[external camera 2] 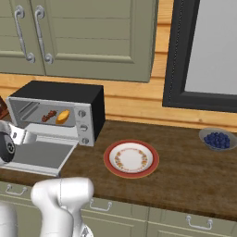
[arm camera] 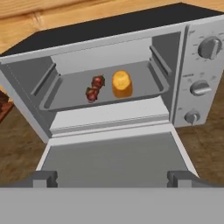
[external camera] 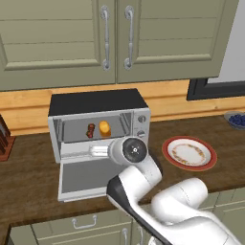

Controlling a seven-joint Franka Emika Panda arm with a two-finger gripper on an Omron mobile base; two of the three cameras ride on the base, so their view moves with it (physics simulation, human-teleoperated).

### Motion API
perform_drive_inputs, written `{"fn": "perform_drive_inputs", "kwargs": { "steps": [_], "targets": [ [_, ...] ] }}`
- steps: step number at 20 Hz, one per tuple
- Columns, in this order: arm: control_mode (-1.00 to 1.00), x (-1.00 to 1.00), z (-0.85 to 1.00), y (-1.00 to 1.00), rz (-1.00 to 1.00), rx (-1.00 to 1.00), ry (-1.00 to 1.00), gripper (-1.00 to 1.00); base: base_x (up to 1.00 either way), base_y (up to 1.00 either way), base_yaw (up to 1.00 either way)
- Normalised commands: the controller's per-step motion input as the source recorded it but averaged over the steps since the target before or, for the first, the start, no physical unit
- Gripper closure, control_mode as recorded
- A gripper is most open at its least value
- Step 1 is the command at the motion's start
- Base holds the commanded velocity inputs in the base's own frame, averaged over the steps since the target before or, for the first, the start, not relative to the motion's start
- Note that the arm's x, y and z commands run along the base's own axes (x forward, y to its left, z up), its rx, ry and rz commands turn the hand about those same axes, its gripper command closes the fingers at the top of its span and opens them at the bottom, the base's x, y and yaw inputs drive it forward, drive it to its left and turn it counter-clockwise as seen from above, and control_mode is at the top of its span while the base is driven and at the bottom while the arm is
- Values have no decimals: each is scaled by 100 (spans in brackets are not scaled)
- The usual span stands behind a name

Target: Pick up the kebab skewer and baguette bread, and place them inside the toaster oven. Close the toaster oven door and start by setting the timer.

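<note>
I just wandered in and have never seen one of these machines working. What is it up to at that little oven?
The white arm has loaded a toaster oven on the kitchen counter. The kebab skewer and the baguette bread already lie side by side on the tray inside. The toaster oven door is still folded down flat. The arm's tool is open and holds nothing, poised well above the door. Closing the door and turning the timer knob are still to do.

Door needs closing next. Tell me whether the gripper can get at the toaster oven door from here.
Probably yes: the open gripper hovers over the lowered toaster oven door, with nothing lying between.
</note>
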Motion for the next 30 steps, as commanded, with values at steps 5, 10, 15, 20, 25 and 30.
{"fn": "perform_drive_inputs", "kwargs": {
  "steps": [5,10,15,20,25,30],
  "targets": [
    [-100,-72,-10,11,0,-5,0,-100,0,0,0],
    [-100,-38,-24,16,0,-2,0,-100,0,0,0],
    [-100,-19,-41,4,0,0,0,-100,0,0,0],
    [-100,-6,-38,0,0,0,0,-100,0,0,0],
    [-100,0,-35,0,0,0,0,-100,0,0,0],
    [-100,0,-30,0,0,0,-6,-100,0,0,0]
  ]
}}
